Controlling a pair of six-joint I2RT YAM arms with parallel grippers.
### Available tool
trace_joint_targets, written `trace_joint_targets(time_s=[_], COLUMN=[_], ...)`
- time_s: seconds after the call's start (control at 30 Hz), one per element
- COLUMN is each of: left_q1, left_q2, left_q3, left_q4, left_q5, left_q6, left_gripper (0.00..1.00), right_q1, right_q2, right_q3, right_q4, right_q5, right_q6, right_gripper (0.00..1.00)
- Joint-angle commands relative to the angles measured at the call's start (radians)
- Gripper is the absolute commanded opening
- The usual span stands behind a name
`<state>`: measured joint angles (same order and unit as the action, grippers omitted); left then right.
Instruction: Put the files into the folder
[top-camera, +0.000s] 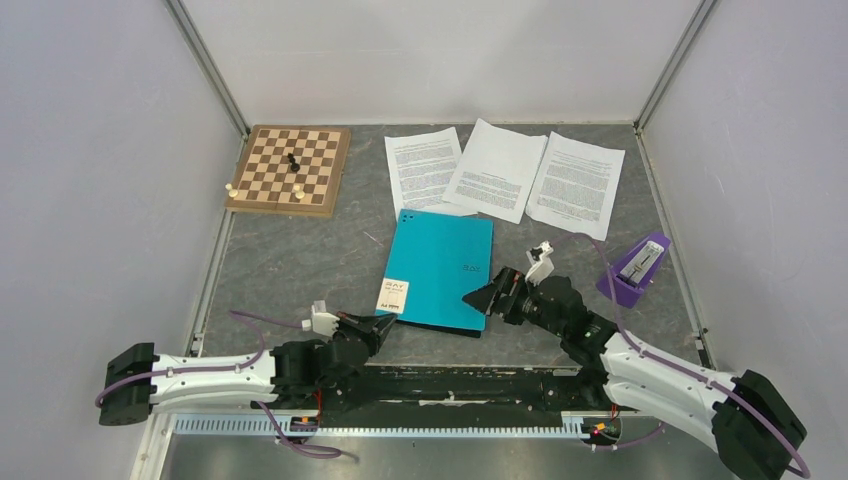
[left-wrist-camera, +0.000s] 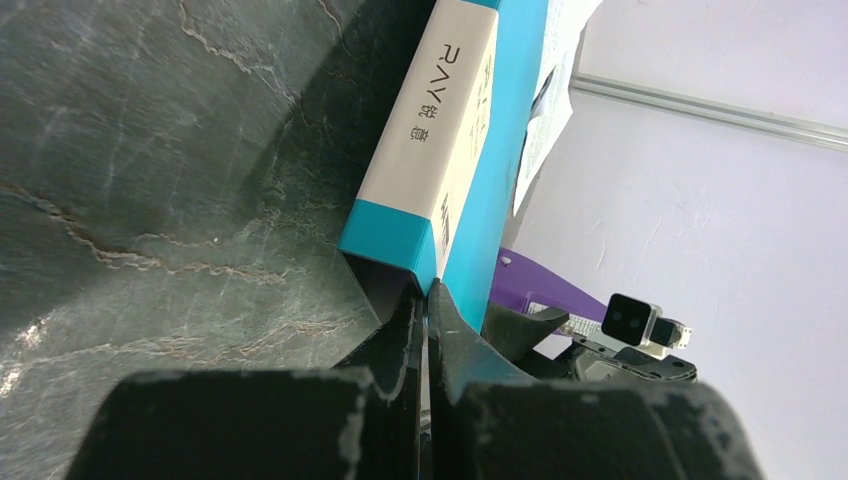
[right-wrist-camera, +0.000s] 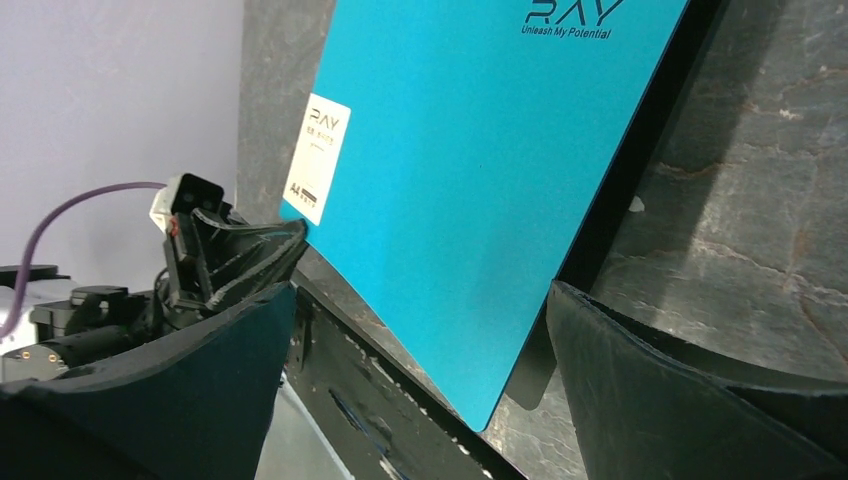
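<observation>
Top external view: a teal folder (top-camera: 440, 265) lies closed on the grey desk (top-camera: 290, 270), just ahead of both arms, with a white label (top-camera: 393, 295) at its near left corner. Three printed sheets (top-camera: 496, 168) lie side by side behind it along the back edge. The left one is overlapped by the folder's far edge, and the middle one overlaps its neighbours. A wooden chessboard (top-camera: 290, 168) with a few pieces sits at the back left. A purple object (top-camera: 635, 270) stands to the right of the folder. The left tool (top-camera: 386, 322) points at the labelled corner, and the right tool (top-camera: 478, 298) reaches the folder's near right edge.

Left wrist view: the tool's two fingers (left-wrist-camera: 400, 340) are pressed together with no real gap, their tips pinching the labelled corner of the folder's cover. That corner stands a little off the desk, with a dark gap under it. Part of a sheet and the purple object show beyond the folder.

Right wrist view: the right tool's fingers (right-wrist-camera: 660, 400) are spread as wide as they go and hold nothing. The folder's near right corner lies between them without touching either. The cover sits slightly above the black lower face. Across the folder, the left tool meets the corner beside the label.
</observation>
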<state>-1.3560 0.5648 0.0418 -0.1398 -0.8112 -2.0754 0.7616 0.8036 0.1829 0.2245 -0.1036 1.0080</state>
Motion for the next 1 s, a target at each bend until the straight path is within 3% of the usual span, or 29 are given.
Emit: trace_joint_targets(time_s=[0.0, 0.43, 0.47, 0.77, 0.97], left_q1=[-0.006, -0.005, -0.006, -0.005, -0.006], left_q2=[0.009, 0.057, 0.058, 0.092, 0.114], left_q3=[-0.019, -0.02, -0.022, -0.037, -0.039], left_q4=[0.011, 0.088, 0.092, 0.183, 0.219], left_q5=[0.033, 0.085, 0.087, 0.11, 0.136], left_q6=[-0.341, -0.305, -0.303, -0.272, -0.248], left_gripper=[0.02, 0.02, 0.02, 0.02, 0.02], right_q1=[0.007, 0.007, 0.007, 0.032, 0.075], right_q2=[-0.025, 0.014, 0.01, 0.074, 0.106], right_q3=[0.01, -0.093, -0.094, -0.085, -0.051], right_q4=[0.196, 0.626, 0.645, 0.707, 0.612], right_q5=[-0.052, -0.073, -0.069, -0.061, -0.03], right_q6=[0.076, 0.257, 0.265, 0.277, 0.222], right_gripper=[0.99, 0.99, 0.95, 0.85, 0.73])
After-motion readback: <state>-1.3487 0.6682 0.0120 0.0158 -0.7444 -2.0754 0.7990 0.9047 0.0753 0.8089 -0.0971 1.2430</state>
